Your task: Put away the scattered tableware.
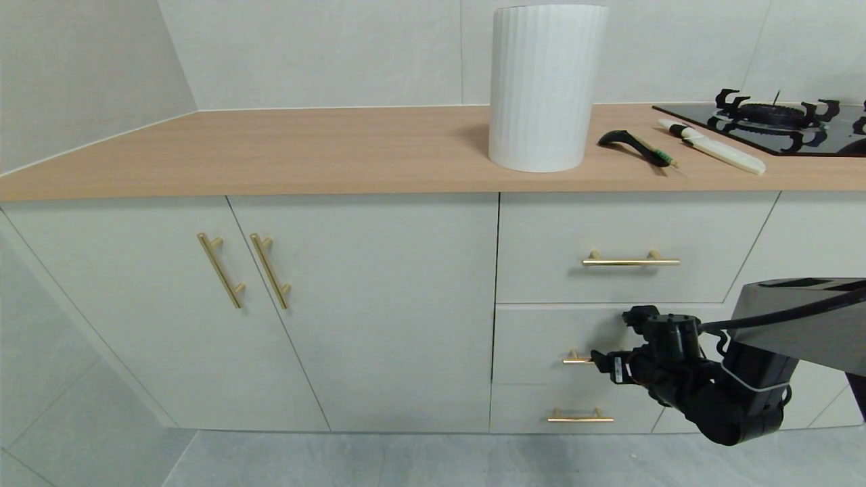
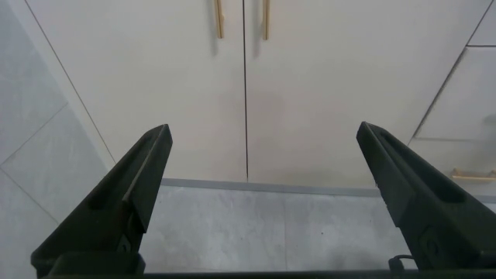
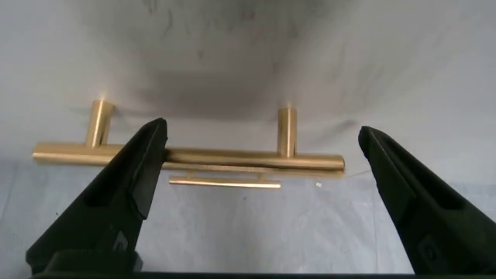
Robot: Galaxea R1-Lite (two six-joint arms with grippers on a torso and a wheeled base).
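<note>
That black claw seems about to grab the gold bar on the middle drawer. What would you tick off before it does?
1. Right gripper open: ok, fingers spread wide.
2. Gold bar handle of the middle drawer ahead of it: ok, one post sits between the fingers.
3. Fingers set across the bar: not ok, it seems; their gap runs along it.
4. Touching the handle: cannot tell.
5. Left gripper out of the way: ok, open, facing the pale cupboard doors.
6. Black-handled utensil and long white utensil waiting on the wooden countertop: ok.
</note>
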